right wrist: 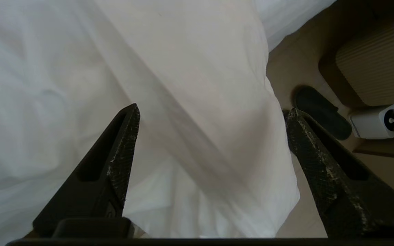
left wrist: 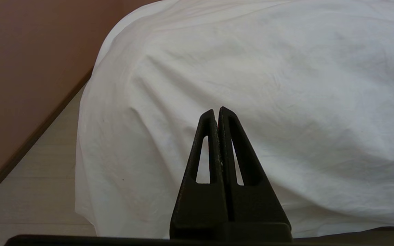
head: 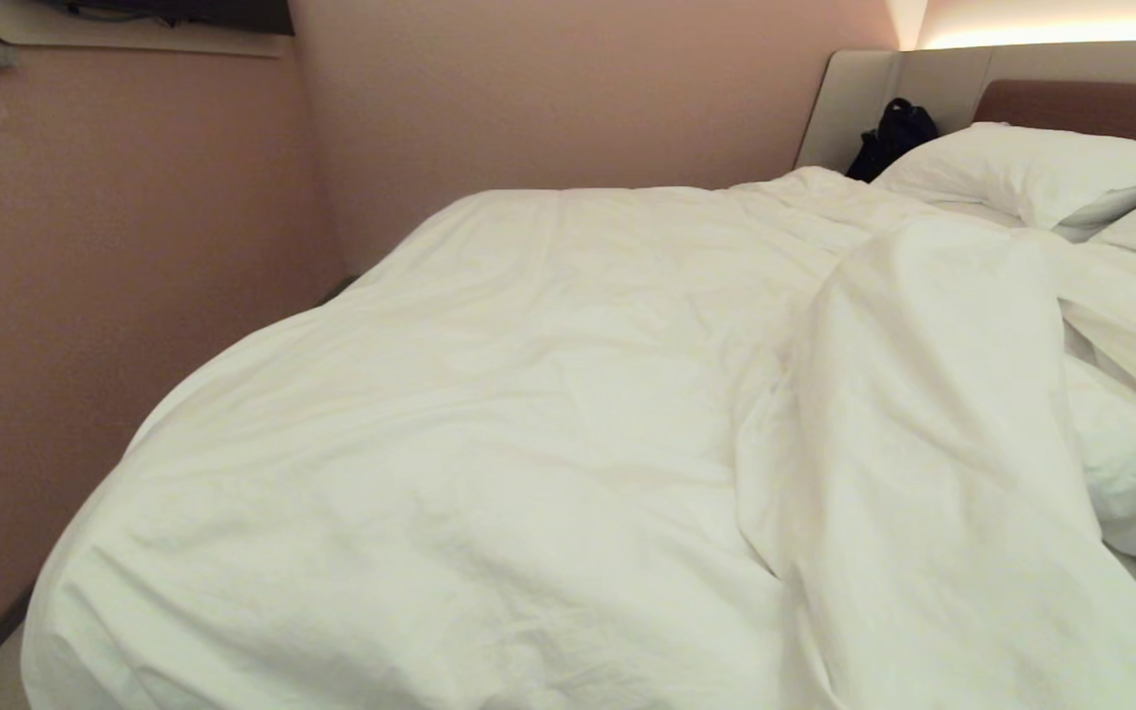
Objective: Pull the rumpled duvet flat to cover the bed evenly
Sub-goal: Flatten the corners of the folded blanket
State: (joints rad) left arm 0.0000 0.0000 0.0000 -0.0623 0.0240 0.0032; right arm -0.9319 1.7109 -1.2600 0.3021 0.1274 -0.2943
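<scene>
Looking down from the head view first: the big puffy white cotton duvet [head: 529,424] is spread over most of the wide low bed with its padded beige and brown headboard [head: 1081,104], lying fairly smooth on the robot's left and draping off the near-left corner. On the right a thick fold of it humps up in a long ridge, with more bunched cloth beyond. I count two plump white pillows [head: 1022,168] up by the headboard and one small black bag [head: 891,136] in the corner behind them. Neither arm shows here.

Left wrist view: the left gripper [left wrist: 216,112] has its jaws pressed fully together, holding nothing, hanging just off the draped side of the duvet near the pale floor [left wrist: 29,191]. Looks parked to me.

Right wrist view: the right gripper [right wrist: 212,114] has its jaws spread wide with nothing between them, poised over the hanging edge of the duvet. Off to the side on the floor I see one dark slipper [right wrist: 320,111] and one white plug adapter [right wrist: 378,121].

My take on handling: it's soft, bulky and floppy, light enough but draggy, and the cotton cover will slide over the filling. I'd pinch a thick bite at that hanging edge or corner, not the thin top layer, and pull slow
</scene>
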